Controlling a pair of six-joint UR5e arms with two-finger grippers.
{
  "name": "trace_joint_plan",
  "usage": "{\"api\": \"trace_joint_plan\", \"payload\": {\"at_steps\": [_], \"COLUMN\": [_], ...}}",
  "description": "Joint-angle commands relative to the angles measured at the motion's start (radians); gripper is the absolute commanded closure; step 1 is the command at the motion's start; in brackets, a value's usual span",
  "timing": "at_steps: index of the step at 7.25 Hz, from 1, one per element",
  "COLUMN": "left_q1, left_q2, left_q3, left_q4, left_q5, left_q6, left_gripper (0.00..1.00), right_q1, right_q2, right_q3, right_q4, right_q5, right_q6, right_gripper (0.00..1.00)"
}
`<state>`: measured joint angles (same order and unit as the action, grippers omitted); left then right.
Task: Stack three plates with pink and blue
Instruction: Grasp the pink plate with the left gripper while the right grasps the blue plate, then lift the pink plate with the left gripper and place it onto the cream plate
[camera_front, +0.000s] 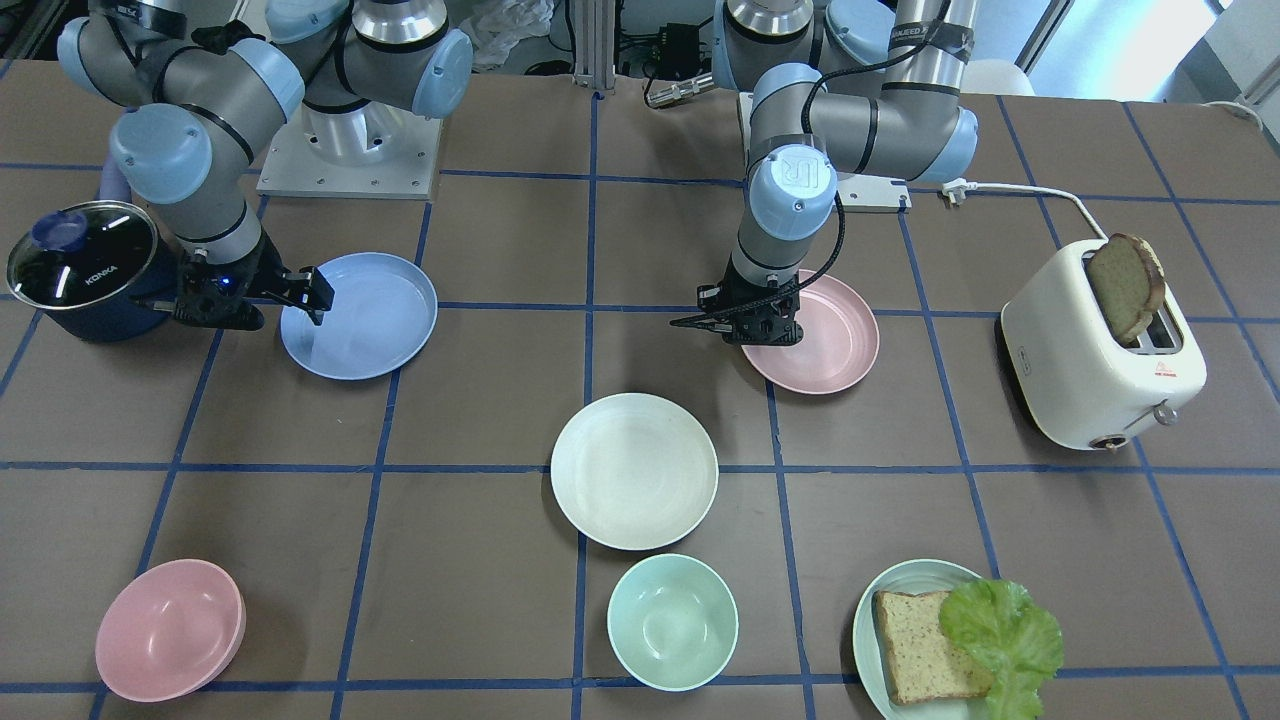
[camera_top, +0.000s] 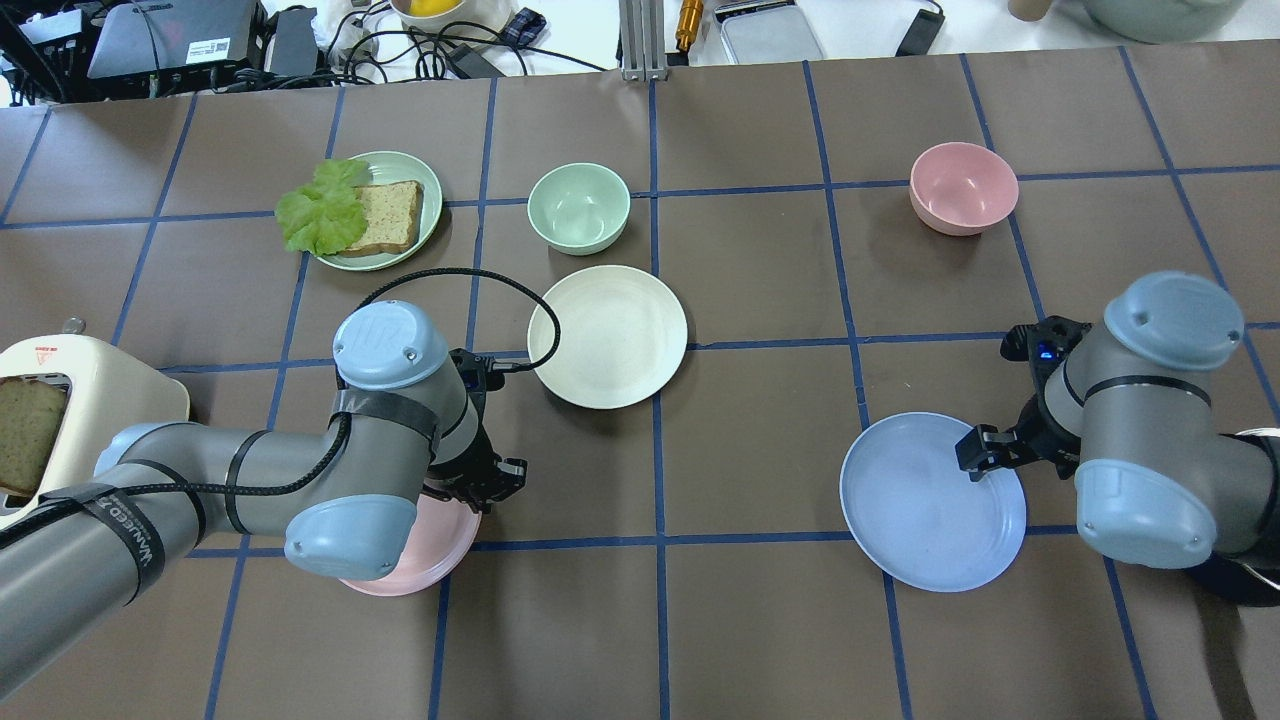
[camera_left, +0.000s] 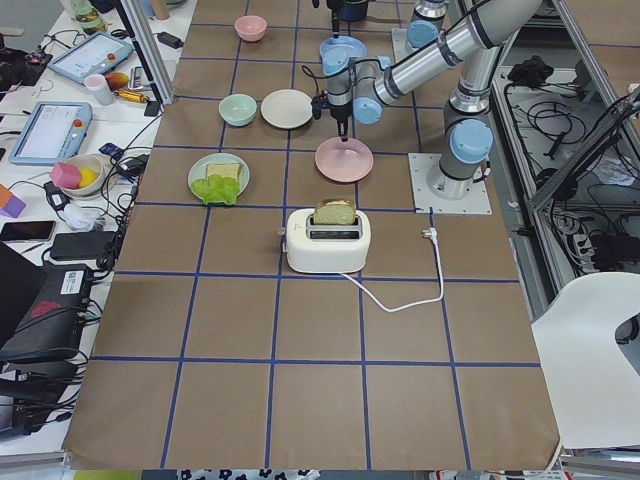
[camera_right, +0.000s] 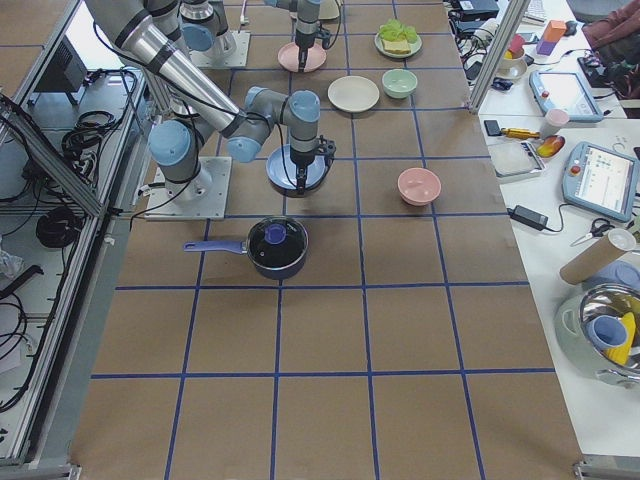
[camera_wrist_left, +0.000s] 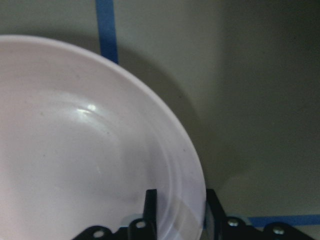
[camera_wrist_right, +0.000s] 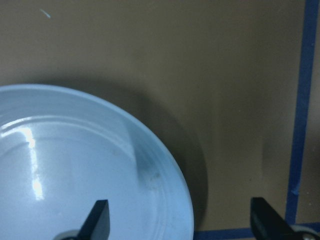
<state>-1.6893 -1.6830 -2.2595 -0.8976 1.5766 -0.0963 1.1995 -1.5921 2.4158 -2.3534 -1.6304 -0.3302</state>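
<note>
The pale pink plate (camera_front: 835, 345) lies near the robot's base, and my left gripper (camera_front: 745, 335) is down at its rim. In the left wrist view the fingers (camera_wrist_left: 150, 210) stand close on either side of the pink plate's (camera_wrist_left: 75, 150) rim, shut on it. The light blue plate (camera_front: 365, 320) lies on the robot's right side. My right gripper (camera_front: 315, 295) is open, and in the right wrist view its fingers (camera_wrist_right: 100, 220) straddle the blue plate's (camera_wrist_right: 75, 175) rim, wide apart. The cream-white plate (camera_front: 633, 470) lies free in the middle.
A dark blue pot with a glass lid (camera_front: 85, 265) stands right beside the right gripper. A white toaster with bread (camera_front: 1100, 350) stands to the left of the pink plate. A mint bowl (camera_front: 672, 620), a pink bowl (camera_front: 170, 628) and a pale green plate (camera_front: 865, 620) with bread and lettuce line the far edge.
</note>
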Motion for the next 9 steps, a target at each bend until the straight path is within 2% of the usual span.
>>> {"api": "trace_joint_plan", "payload": {"at_steps": [1,2,3,4,5,6,7,8,9], "left_q1": [0.002,0.002,-0.004,-0.041,-0.074,-0.102,-0.145,-0.189,-0.220], "left_q2": [-0.009,-0.021,-0.042,-0.081,-0.130,-0.185,-0.255,-0.311,-0.351], "left_q3": [0.117,0.223,0.333,0.413,0.492,0.587,0.682,0.765,0.816], "left_q4": [-0.003,-0.080,-0.213,-0.234,-0.234,-0.236,-0.234,-0.237,-0.257], "left_q5": [0.006,-0.003,-0.010,-0.012,-0.023,-0.067,-0.094,-0.186,-0.185], "left_q6": [-0.020,-0.042,-0.054,-0.089,-0.129,-0.188,-0.242,-0.281,-0.284], "left_gripper": [1.00,1.00,1.00,1.00,1.00,1.00,1.00,1.00,1.00], "right_q1": [-0.066,-0.070,-0.070,-0.070,-0.070,-0.072,-0.072,-0.072,-0.072], "right_q2": [0.006,0.006,0.004,0.006,0.006,0.004,0.003,-0.003,-0.003], "right_q3": [0.026,0.026,0.028,0.034,0.039,0.042,0.042,0.042,0.042], "right_q4": [-0.027,-0.026,-0.026,-0.015,-0.017,-0.018,-0.015,-0.015,-0.015], "right_q5": [0.029,0.068,0.076,0.098,0.098,0.084,0.084,0.086,0.087], "right_q6": [-0.029,-0.055,-0.052,-0.053,-0.056,-0.055,-0.047,-0.047,-0.049], "right_gripper": [0.04,0.12,0.28,0.48,0.49,0.58,0.88,1.00,1.00]}}
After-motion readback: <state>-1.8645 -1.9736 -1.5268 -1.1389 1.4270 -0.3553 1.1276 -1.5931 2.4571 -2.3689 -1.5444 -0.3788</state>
